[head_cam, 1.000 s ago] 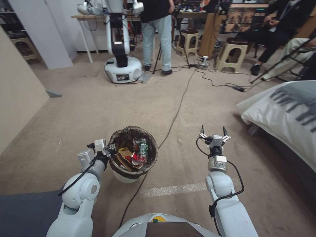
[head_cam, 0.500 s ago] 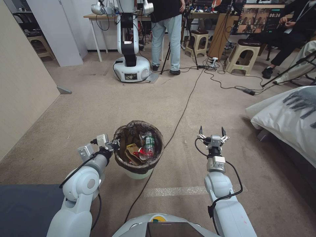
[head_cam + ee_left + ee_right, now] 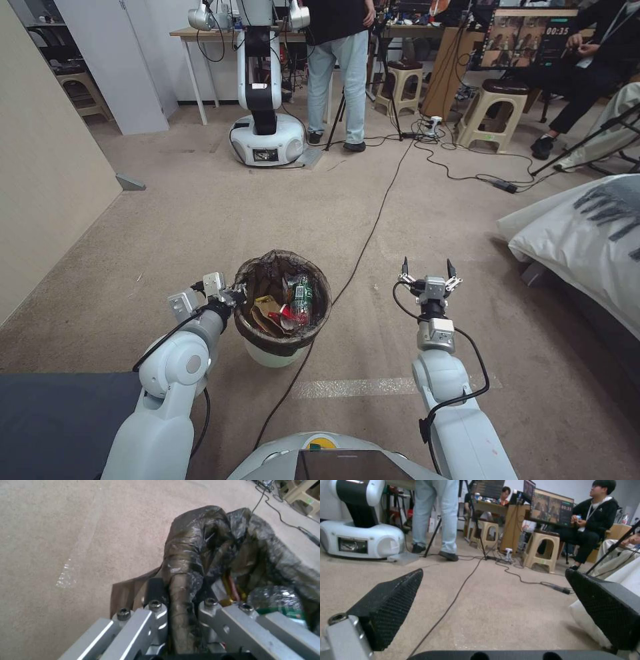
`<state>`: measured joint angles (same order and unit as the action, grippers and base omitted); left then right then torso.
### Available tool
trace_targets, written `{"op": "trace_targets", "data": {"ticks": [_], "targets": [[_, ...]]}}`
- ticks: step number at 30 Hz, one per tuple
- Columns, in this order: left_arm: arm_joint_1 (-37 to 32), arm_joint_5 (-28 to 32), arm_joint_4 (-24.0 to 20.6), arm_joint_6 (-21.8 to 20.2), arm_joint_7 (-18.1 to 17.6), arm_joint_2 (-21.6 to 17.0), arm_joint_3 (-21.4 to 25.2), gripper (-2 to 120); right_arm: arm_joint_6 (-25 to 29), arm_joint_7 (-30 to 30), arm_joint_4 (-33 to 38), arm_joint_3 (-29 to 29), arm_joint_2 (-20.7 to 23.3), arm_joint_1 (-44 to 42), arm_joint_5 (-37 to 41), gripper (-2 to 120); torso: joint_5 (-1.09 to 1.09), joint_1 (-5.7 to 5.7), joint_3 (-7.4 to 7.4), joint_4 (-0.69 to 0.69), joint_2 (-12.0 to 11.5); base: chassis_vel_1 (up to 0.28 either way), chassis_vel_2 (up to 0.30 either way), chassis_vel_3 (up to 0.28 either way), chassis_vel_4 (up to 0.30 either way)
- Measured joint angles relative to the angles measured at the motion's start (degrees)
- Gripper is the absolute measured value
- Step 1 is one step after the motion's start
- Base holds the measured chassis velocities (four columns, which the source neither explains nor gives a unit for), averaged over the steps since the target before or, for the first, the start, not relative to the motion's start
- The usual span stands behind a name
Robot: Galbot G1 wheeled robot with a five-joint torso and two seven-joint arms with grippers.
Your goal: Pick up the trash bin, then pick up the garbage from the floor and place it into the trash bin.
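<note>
The trash bin (image 3: 270, 352) is small, round and white, with a dark bag liner (image 3: 320, 308) over its rim. It is just ahead of me on the left. My left gripper (image 3: 233, 297) is shut on the near-left part of the rim; the left wrist view shows its fingers (image 3: 155, 605) clamped on the crumpled liner (image 3: 186, 555). I cannot tell whether the bin's base touches the carpet. Garbage lies inside the bin: a clear green-labelled bottle (image 3: 301, 293) (image 3: 276, 600), a red wrapper (image 3: 288, 312) and a tan paper bag (image 3: 263, 308). My right gripper (image 3: 427, 270) (image 3: 496, 605) is open over bare carpet to the right, holding nothing.
A black cable (image 3: 373, 220) crosses the carpet toward the bin. A bed with a white duvet (image 3: 587, 233) stands on the right and a wall (image 3: 47, 187) on the left. Another robot (image 3: 263, 137), a standing person, stools (image 3: 487, 110) and more cables are at the far end. A tape strip (image 3: 347, 385) lies close in front.
The head camera shifted early on, moving the whole scene. Since then my left arm has brought the bin slightly lower and closer. The right gripper has stayed open and almost still.
</note>
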<state>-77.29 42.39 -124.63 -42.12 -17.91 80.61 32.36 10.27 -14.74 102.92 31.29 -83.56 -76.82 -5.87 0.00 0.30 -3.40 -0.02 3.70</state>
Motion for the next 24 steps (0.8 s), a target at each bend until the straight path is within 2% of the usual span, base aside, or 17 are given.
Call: {"op": "trace_targets", "data": {"ticks": [24], "targets": [[6.2,7.9,10.1,-0.1,-0.2,0.9,1.2,5,0.1,0.0,0.0,0.2,-0.1,-0.3,-0.2,100,0.00,0.00,0.00,-0.01,0.0,0.000,0.000,0.000,0.000]]}}
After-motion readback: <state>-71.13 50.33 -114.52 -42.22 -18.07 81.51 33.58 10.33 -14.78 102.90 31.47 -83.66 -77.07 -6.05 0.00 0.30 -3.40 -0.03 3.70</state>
